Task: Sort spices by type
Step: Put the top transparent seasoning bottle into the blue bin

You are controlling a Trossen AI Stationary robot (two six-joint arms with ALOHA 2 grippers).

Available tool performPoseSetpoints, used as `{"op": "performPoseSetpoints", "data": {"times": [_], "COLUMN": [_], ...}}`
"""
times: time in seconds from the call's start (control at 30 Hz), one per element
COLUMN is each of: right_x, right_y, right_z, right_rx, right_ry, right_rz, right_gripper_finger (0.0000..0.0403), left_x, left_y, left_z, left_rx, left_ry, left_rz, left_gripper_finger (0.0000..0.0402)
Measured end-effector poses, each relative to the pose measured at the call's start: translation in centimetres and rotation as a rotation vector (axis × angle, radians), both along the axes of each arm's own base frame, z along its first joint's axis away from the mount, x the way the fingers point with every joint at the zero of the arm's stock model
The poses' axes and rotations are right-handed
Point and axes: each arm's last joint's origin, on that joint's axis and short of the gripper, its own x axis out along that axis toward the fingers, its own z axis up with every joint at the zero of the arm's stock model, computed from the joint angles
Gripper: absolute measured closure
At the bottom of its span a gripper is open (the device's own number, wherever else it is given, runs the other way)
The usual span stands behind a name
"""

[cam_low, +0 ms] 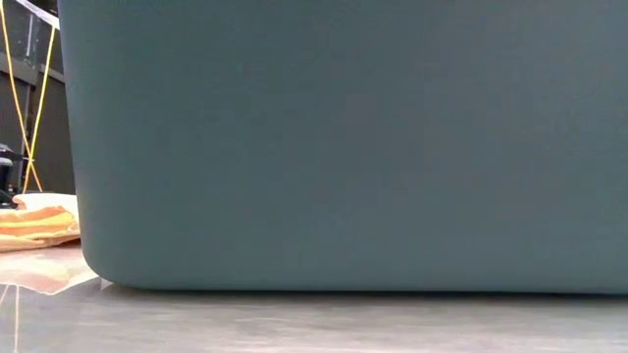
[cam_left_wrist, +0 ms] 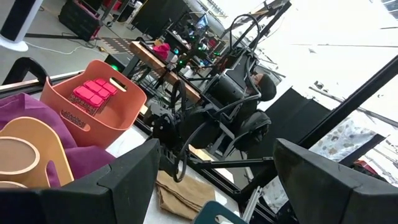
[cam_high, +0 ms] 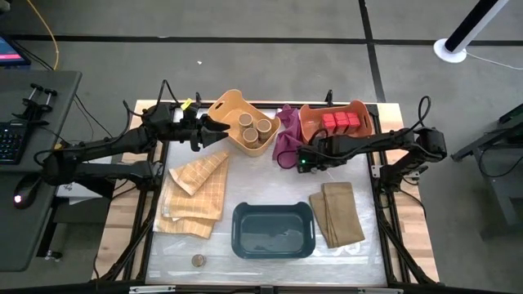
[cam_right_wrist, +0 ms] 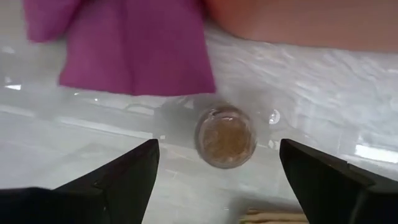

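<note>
Right end effector (cam_high: 304, 161) sits low over the table (cam_high: 384, 245), just in front of the crumpled magenta cloth (cam_high: 288, 140); we read its two dark fingers (cam_right_wrist: 121, 180) as spread wide with nothing gripped. Directly below it, in the right wrist view, a tiny clear jar of tan spice (cam_right_wrist: 226, 137) stands on the glossy table surface, between the finger lines but touching neither, just beside the cloth edge.

Left end effector (cam_high: 219, 126) hovers at the near rim of the tan plastic basket (cam_high: 225, 104); its fingers (cam_left_wrist: 118, 180) also stand well apart and we see nothing held.

We note three tan cardboard cylinders (cam_high: 255, 128) upright inside the tan basket. Red boxy tins (cam_high: 340, 122) lie packed together in the orange plastic basket (cam_high: 359, 109) at the table's far right. One more small jar with a dark brown top (cam_high: 198, 260) stands alone near the front edge, left of the dark teal plastic bin (cam_high: 274, 230). We can tell that bin holds no spices.

Folded tan checked cloths (cam_high: 196, 192) lie left of the bin; a plain tan folded cloth (cam_high: 339, 214) lies on its right. Low view is almost filled by the teal bin wall.
</note>
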Motion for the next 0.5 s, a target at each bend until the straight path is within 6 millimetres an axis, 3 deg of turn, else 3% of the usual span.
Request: {"op": "performPoseSetpoints", "data": {"times": [0.5], "right_x": [1.2], "right_y": [-2.1], "right_z": [-3.4], "right_rx": [0.111], "right_ry": [0.094], "right_rz": [-0.002], "right_gripper_finger": [0.0073], "left_x": [0.0], "left_y": [0.0], "left_z": [0.0], "left_rx": [-0.018], "left_ry": [0.0], "left_rz": [-0.007], "left_gripper_finger": [0.0102]}}
